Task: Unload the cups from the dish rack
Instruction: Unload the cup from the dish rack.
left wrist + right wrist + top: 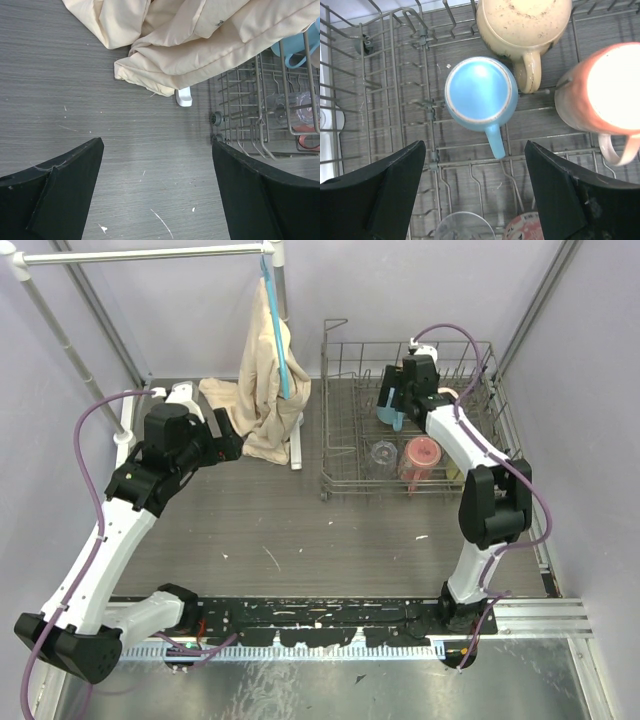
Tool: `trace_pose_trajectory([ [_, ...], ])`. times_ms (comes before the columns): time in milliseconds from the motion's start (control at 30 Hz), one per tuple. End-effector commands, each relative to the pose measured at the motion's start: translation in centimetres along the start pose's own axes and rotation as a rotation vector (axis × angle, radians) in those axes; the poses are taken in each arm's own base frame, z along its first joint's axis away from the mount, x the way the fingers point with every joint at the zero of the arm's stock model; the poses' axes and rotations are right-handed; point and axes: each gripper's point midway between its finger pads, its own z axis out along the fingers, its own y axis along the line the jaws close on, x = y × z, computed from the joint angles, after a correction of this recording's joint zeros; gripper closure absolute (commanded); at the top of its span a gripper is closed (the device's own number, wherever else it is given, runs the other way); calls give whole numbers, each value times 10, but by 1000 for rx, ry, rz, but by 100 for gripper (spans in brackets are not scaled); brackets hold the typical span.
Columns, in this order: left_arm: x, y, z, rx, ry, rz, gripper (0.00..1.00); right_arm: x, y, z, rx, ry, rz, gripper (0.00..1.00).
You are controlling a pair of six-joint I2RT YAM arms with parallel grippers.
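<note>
No cups out yet; blue mug (480, 95) and others sit in dish rack (360, 344). Right fingers (385, 190) spread over it, left fingers (60, 190) spread over counter (100, 100).

The left arm (105, 545) is bending low, its left claw (157, 150) gaping wide, pointing down. The right arm (455, 435) is stretching forward, its right claw (475, 150) hanging open, facing down.

beige cloth (265, 400): hangs from white rail (150, 254), hem on table (300, 530) | table: grey woodgrain
</note>
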Motion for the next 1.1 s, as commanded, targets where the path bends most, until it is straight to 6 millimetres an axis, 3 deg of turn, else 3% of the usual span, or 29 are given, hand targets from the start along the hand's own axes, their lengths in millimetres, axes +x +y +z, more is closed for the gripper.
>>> trace_pose_trajectory([
  [0, -8, -8, -6, 37, -28, -8, 2, -17, 3, 9, 15, -17, -14, 14],
  [167, -7, -8, -7, 41, -27, -11, 2, -3, -6, 26, 37, 21, -3, 16],
  [333, -7, -10, -7, 47, -26, -13, 2, 5, -9, 37, 14, 55, 7, 25],
  [1067, -7, -8, -8, 44, -29, -13, 2, 28, -12, 64, 37, 120, -37, 46],
])
